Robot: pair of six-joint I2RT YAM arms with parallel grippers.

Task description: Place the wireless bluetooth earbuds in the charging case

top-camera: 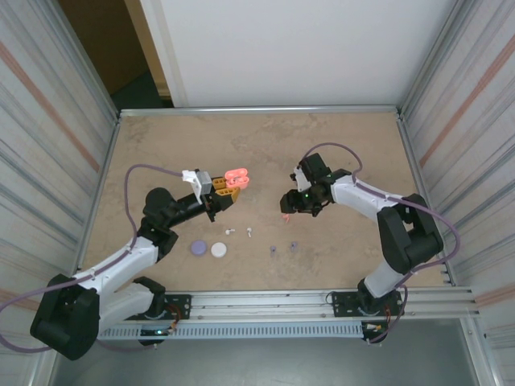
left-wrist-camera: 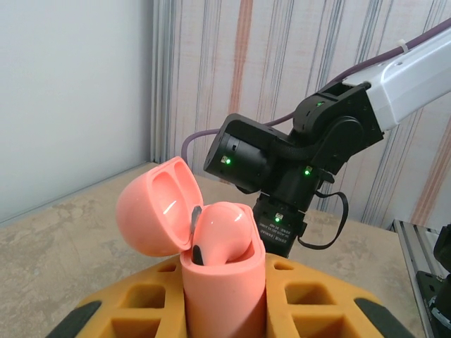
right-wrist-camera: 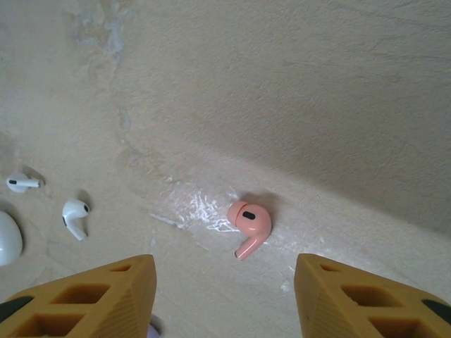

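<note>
One pink earbud is in the charging case, and the other wireless bluetooth earbuds (top-camera: 250, 233) lie loose on the desk (top-camera: 161, 145). There are two white earbuds (right-wrist-camera: 75, 217) side by side and two purple earbuds (top-camera: 273, 249) near the front. The other pink earbud (right-wrist-camera: 250, 224) lies apart from them.

The left arm bends at the elbow and reaches up toward the middle. The left fingers (left-wrist-camera: 134, 299) are clamped on the pink charging case (left-wrist-camera: 224, 282). They hold it upright above the desk, with its lid tipped back and open.

The right arm curls in from the right side, with its wrist tipped down at the desk. The right fingers (right-wrist-camera: 91, 299) are apart with nothing in them. The loose pink earbud lies on the desk just ahead of the gap between them.

A white case (top-camera: 219, 250) and a purple case (top-camera: 197, 248) sit closed, just beside each other, near the left arm.

The desk is tan, like stone. Striped metal walls stand on both sides, and a white board stands at the back. Green lights glow on the right arm's wrist. A small label (left-wrist-camera: 277, 229) there is too tiny to read.
</note>
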